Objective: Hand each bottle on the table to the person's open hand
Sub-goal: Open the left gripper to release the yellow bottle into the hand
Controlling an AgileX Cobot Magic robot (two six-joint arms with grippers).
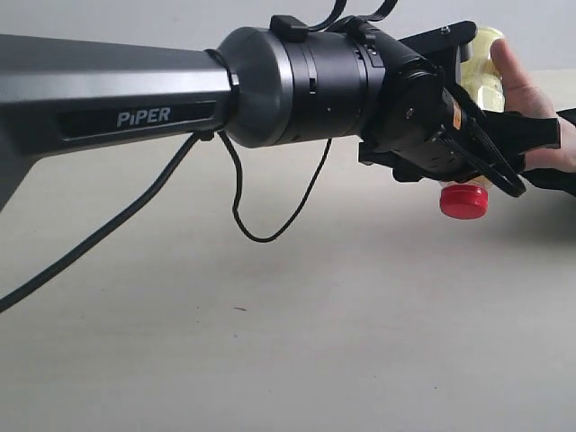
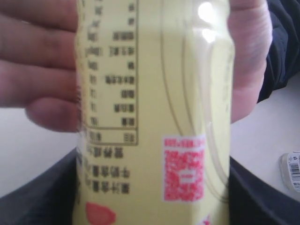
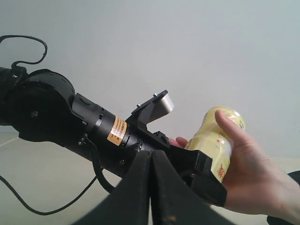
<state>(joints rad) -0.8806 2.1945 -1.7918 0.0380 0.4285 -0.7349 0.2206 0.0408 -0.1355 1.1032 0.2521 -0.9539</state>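
A yellow bottle (image 1: 487, 65) with a red cap (image 1: 463, 200) hangs cap down between the black fingers (image 2: 262, 197) of my left gripper (image 1: 497, 90), which is shut on it. The person's open hand (image 1: 528, 101) is curled around the bottle's upper part, with its fingers (image 2: 42, 70) behind the label. The left wrist view is filled by the bottle (image 2: 150, 117), held by the left gripper (image 2: 152, 197). My right gripper (image 3: 151, 187) is shut and empty, and from well back it looks at the bottle (image 3: 218, 136) and the hand (image 3: 253, 173).
The pale table (image 1: 315, 315) lies below the left arm (image 1: 135, 90), whose black cable (image 1: 243, 216) droops in a loop. A white thing with a barcode label (image 2: 291, 171) lies on the table beyond the held bottle. The person's black sleeve (image 2: 281, 42) shows past the hand.
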